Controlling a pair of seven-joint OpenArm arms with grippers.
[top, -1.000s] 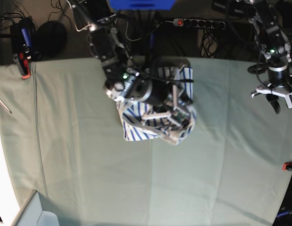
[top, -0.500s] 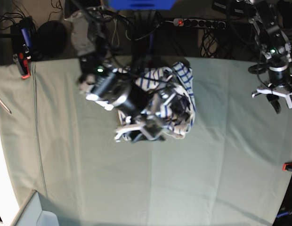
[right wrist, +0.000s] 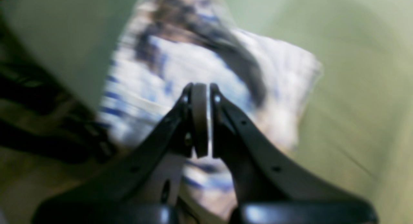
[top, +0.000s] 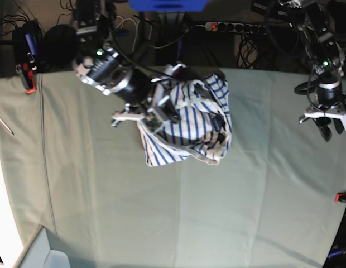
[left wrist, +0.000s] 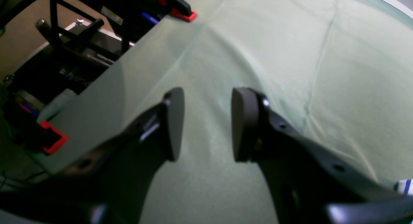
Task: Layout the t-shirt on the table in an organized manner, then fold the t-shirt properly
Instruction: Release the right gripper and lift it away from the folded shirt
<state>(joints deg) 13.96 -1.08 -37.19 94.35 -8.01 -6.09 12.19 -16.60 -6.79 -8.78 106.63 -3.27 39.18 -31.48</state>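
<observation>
- From the base view I can see the whole t-shirt (top: 190, 125) in a crumpled heap at about 12 o'clock on the table (top: 178, 218). My right wrist view just gives a blurry striped blob.
- My right gripper (right wrist: 204, 121) is pinched nearly closed. Can't tell if any cloth is between the pads, too blurry.
- My left gripper (left wrist: 206, 124) is partly open, holding nothing, over bare table at 3 o'clock.
- The shirt is bunched up, stripes going every which way.
</observation>
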